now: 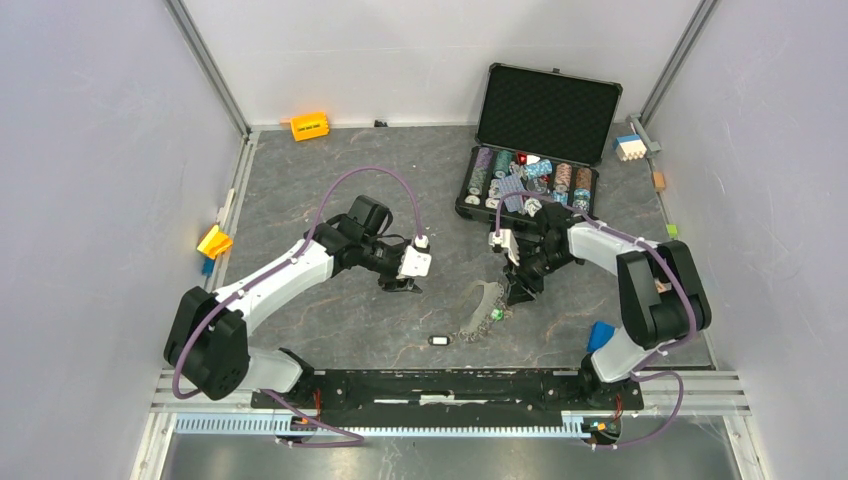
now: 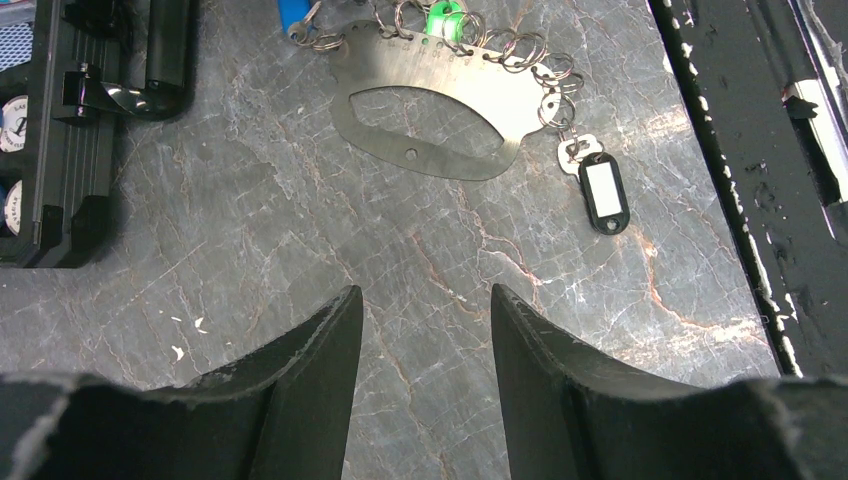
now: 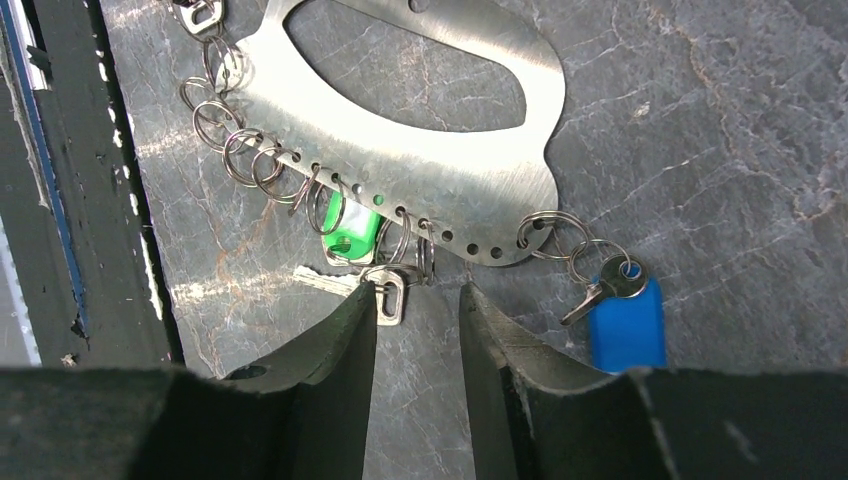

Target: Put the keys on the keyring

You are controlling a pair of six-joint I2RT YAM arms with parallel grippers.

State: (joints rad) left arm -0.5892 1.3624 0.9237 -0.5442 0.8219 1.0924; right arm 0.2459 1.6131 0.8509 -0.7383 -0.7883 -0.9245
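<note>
Left fingers [image 2: 320, 350]: spread wide with nothing between them, hanging over bare worktop [image 2: 250, 230] short of the keyring.
Right fingers [image 3: 500, 340]: a narrow gap with nothing pinched in it. One tip sits right at the head of a small silver key [image 3: 386, 300], touching it or nearly so.
Keyring [image 3: 430, 170]: a flat oval steel plate lying on the worktop between the two arms, with split rings strung along its holed edge.
On the rings: a green tag [image 3: 352, 235], a blue tag [image 3: 627, 325] and a dark fob [image 2: 604, 192] at the end of a short run of rings.
Key: flat on the worktop just beside the plate's edge, by the green tag. I cannot tell whether it hangs from a ring.
Case [image 1: 545, 110]: black, lid up, rows of poker chips [image 1: 520, 175] inside, at the far side beyond the right fingers.
Writing: the fob's window shows plain white, and the chip faces are too small to read.
</note>
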